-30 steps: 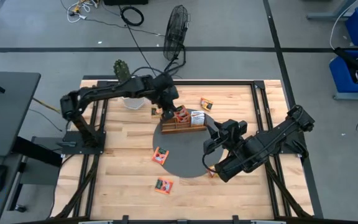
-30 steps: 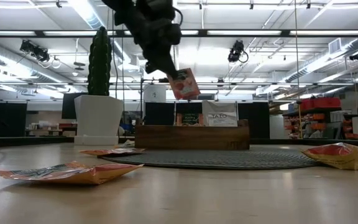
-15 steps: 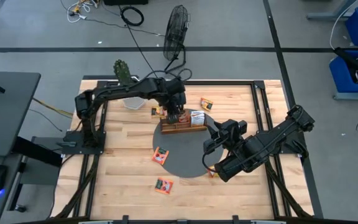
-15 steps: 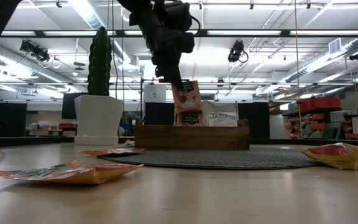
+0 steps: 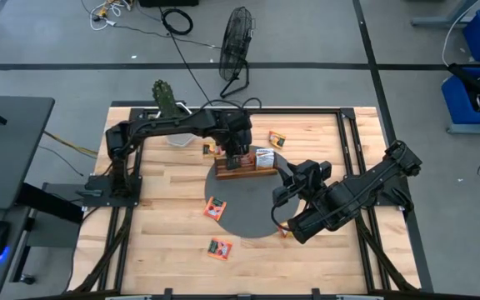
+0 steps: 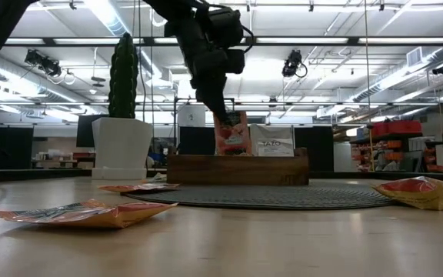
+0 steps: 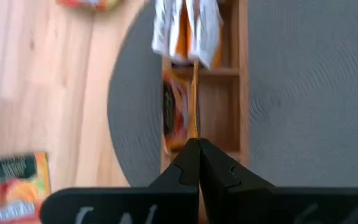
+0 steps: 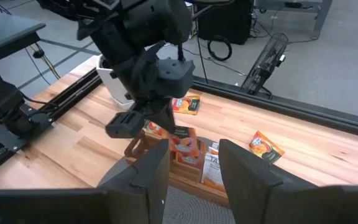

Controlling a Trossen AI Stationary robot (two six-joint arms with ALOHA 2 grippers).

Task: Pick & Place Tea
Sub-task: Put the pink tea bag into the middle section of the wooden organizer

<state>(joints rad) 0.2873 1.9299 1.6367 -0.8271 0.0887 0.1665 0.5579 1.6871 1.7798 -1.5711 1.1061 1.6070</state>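
Grey concrete flooring with taped lines surrounds a light wooden table (image 5: 165, 208) bordered by a black frame. Ceiling strip lights and shelving are seen in the room beyond in the low view. A round dark grey mat (image 5: 252, 212) lies at the table's middle. A standing fan (image 5: 235, 33) is positioned on the floor behind the table, and a cactus in a white pot (image 6: 121, 127) stands at the table's far left.

A brown wooden slotted tray (image 5: 247, 169) rests on the mat's far edge, with a white sachet (image 6: 271, 141) standing upright in it.

The left gripper (image 5: 234, 153) is located directly over the tray, its fingers pressed together on an orange-red tea sachet (image 6: 232, 135) held edge-on. The sachet's lower part is now sunk into a tray slot; half a second earlier it hung higher, just above the tray, and a second earlier it was well above it.

Loose orange-red sachets are noted on the table: one on the mat's left edge (image 5: 215, 208), one near the front (image 5: 219, 247), one behind the tray to the right (image 5: 277, 139), and one just left of the tray (image 5: 211, 150).

The right gripper (image 5: 286, 187) waits over the mat's right side, unchanged in position, its fingers (image 8: 151, 171) held apart and holding nothing.
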